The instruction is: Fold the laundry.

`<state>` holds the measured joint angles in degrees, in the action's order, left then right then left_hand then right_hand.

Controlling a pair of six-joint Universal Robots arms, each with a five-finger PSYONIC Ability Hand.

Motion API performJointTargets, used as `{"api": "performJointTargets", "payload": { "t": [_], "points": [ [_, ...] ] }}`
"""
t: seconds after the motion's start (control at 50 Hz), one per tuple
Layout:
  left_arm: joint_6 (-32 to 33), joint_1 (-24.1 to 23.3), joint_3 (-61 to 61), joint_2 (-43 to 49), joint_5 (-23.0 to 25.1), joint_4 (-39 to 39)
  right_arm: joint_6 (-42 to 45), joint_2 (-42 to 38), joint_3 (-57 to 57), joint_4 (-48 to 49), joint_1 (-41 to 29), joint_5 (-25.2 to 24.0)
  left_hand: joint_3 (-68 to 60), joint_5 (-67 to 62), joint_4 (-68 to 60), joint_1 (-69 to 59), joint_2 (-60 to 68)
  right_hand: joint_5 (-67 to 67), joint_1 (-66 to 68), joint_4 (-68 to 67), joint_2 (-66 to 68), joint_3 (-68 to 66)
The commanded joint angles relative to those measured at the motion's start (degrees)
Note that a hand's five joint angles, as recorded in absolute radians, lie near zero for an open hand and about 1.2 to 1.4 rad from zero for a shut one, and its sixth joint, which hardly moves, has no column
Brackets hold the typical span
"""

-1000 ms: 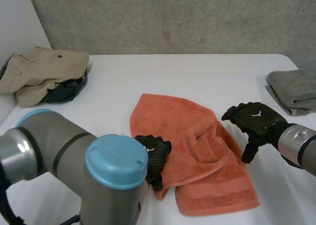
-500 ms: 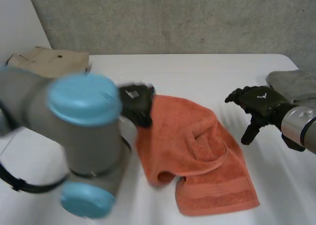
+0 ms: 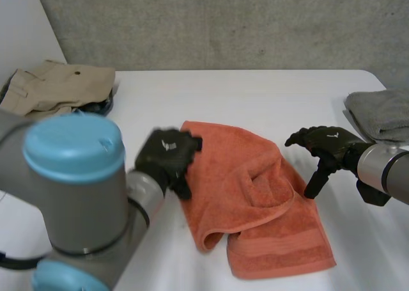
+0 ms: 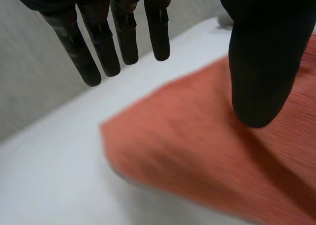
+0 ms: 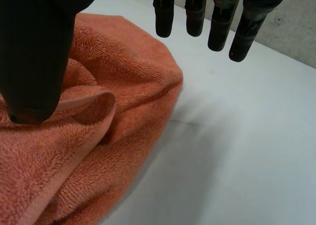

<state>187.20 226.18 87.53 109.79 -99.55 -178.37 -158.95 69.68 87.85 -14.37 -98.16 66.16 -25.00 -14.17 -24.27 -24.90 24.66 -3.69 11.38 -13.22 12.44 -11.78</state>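
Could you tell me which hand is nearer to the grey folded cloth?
Right. The right hand is just short of the grey cloth, at the orange towel's edge; the left hand is across the towel.

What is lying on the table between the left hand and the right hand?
The crumpled orange terry towel lies between them: the head view shows the left hand at one side edge and the right hand at the opposite one.

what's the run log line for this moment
orange towel: rumpled, flat on table | left hand: open, over its left edge | right hand: open, thumb by its right edge
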Motion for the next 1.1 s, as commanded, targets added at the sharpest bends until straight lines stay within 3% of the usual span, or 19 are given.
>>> {"api": "performJointTargets", "payload": {
  "t": [0.02,0.14,0.38,0.42,0.44,0.5,0.6,0.64,0.76,0.92,1.1],
  "points": [
    [-14.6,-1.8,5.2,1.4,0.3,0.2,0.6,0.0,2.0,1.5,0.1,0.3,-1.7,-2.5,-2.4,-1.8,2.0,1.8,0.5,1.3,-0.5,-0.2],
    [-18.3,-3.4,5.2,3.7,0.3,0.3,0.6,-0.1,3.7,3.6,0.2,0.3,-1.9,-2.7,-2.6,-2.0,2.2,1.8,0.5,1.3,-0.5,-0.2],
    [-18.7,-5.0,0.7,12.3,-0.2,0.0,0.6,-0.1,7.2,6.1,0.7,0.3,-3.2,-4.0,-3.9,-3.3,3.5,1.6,0.7,1.1,-0.3,-0.3],
    [-18.7,-4.9,-0.8,14.1,-0.6,0.0,0.6,-0.1,7.8,6.2,0.7,0.3,-10.6,-11.4,-11.3,-10.7,10.9,1.6,0.7,1.1,-0.3,-0.3],
    [-18.8,-5.0,-1.9,15.4,-0.8,0.0,0.6,-0.1,7.9,6.3,0.7,0.3,-28.4,-29.3,-29.2,-28.5,28.8,1.6,0.7,1.1,-0.3,-0.3],
    [-18.7,-4.9,-2.6,15.4,-2.0,-0.7,0.6,-0.1,8.0,6.6,0.7,0.3,-54.9,-55.8,-55.7,-55.0,55.3,1.6,0.7,1.1,-0.3,-0.3],
    [-17.8,-1.6,-4.5,9.8,-9.6,-3.7,0.6,0.6,7.8,6.7,0.7,0.4,-55.0,-55.8,-55.7,-55.1,55.3,1.6,0.7,1.1,-0.3,-0.3],
    [-17.4,-0.1,-4.6,6.6,-10.1,-4.4,0.5,0.8,7.6,6.7,0.7,0.4,-55.0,-55.8,-55.7,-55.1,55.3,1.6,0.7,1.1,-0.3,-0.3],
    [-10.7,6.2,-5.8,-3.0,-7.1,-4.9,-1.0,1.8,6.1,6.5,0.7,0.5,-55.0,-55.8,-55.7,-55.1,55.3,1.8,0.5,1.3,-0.5,-0.2],
    [3.9,8.4,-7.2,-6.3,0.4,-5.0,-6.3,1.8,2.9,4.3,0.2,0.6,-55.0,-55.8,-55.7,-55.1,55.3,2.4,-0.1,2.0,-1.2,0.5],
    [6.4,8.5,-8.2,-9.3,0.8,-5.1,-15.9,1.2,2.2,0.0,-0.1,-0.3,-55.0,-55.8,-55.7,-55.1,55.3,1.1,1.2,0.6,0.2,-0.8]
  ]
}}
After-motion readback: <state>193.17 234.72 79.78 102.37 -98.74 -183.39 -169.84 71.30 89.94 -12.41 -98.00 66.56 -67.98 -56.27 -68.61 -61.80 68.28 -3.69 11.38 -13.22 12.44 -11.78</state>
